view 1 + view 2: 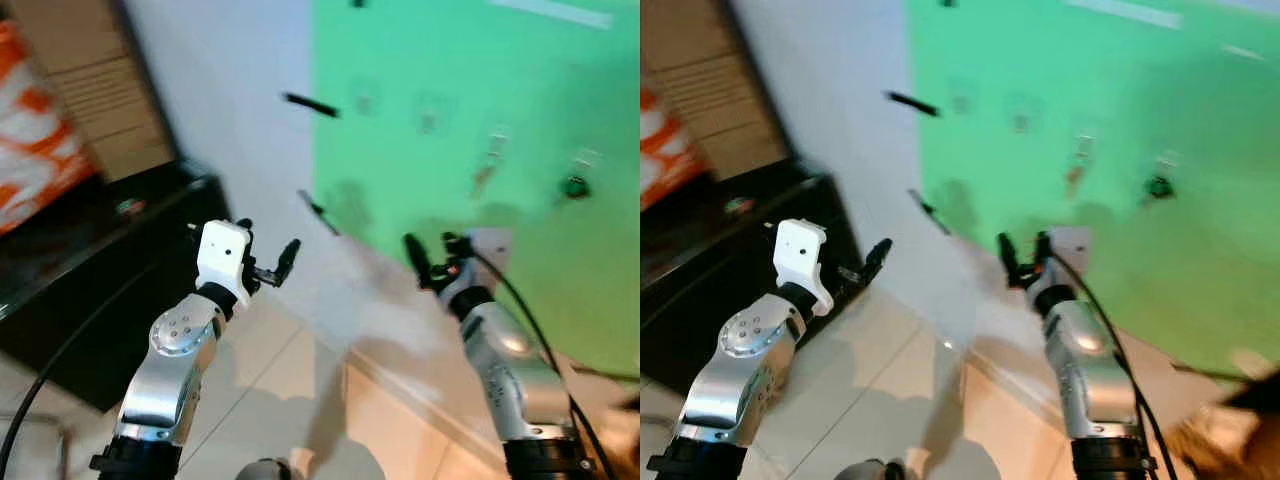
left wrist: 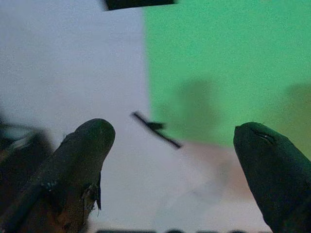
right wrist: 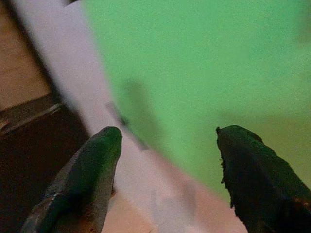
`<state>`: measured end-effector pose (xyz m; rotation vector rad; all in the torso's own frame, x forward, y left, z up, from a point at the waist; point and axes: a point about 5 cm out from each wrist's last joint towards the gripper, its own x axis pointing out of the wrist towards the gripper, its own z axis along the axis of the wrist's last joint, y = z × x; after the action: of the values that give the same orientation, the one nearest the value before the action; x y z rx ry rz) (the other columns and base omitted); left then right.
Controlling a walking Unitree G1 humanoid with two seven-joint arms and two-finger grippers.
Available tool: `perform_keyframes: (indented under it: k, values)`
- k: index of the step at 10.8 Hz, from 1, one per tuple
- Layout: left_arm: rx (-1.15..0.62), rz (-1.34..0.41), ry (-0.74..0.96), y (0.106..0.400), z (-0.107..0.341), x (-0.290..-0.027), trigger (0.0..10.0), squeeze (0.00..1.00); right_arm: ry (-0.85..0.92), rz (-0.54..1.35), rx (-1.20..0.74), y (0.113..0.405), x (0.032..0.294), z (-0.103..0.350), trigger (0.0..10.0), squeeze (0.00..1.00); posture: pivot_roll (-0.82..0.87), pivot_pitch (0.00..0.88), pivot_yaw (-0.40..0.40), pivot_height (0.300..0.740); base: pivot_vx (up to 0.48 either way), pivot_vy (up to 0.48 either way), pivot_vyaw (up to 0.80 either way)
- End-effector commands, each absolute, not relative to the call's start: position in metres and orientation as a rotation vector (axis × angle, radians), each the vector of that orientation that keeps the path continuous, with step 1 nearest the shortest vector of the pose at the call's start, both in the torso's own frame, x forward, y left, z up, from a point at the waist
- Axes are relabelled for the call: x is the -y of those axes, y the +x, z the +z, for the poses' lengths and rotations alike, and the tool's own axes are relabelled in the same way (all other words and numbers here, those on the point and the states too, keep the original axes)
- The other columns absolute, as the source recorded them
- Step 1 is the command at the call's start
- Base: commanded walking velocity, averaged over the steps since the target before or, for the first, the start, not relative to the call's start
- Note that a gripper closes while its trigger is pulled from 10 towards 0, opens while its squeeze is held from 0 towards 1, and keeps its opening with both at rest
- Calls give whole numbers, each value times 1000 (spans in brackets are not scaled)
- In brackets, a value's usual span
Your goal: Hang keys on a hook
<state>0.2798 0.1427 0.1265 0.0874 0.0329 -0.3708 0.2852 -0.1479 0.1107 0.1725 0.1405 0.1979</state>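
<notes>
Head views blurred, camera tilted. Both arms raised toward a wall that is white on the left with a green panel (image 1: pixel 470 120) on the right.

Left claw (image 1: pixel 268 262) held in front of the white wall, beside a black cabinet (image 1: pixel 110 270); fingers apart, nothing between them. Left wrist view: both fingertips (image 2: pixel 92 141) wide apart, white wall and green edge beyond, a short black bar (image 2: pixel 155 130) fixed on the white part, running diagonally.

Right claw (image 1: pixel 428 255) near the lower edge of the green panel; fingers apart, empty. Right wrist view: fingertips (image 3: pixel 104 145) spread, green panel between them.

Hooks: a row of small pale hooks (image 1: pixel 497 140) on the green panel, too blurred to count. A small dark object (image 1: pixel 574 186) hangs at the rightmost one, possibly keys, cannot tell; long axis and pointing direction not readable. It's well above and right of the right claw, apart from it.

Another black bar (image 1: pixel 310 104) sticks out from the white wall higher up, near the green edge, long axis roughly horizontal.

Floor: pale tiles (image 1: pixel 290 400). Orange-and-white item (image 1: pixel 35 130) at far left above the cabinet
</notes>
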Motion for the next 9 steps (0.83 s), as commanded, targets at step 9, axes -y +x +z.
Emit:
perform_keyframes:
  k: [9]
  values:
    - [-25, -287, 103, 283, 125, -151, 10000, 0, 173, 218, -194, 285, 147, 110, 10000, 1000, -50, 0, 50, 740, 112, 0, 792]
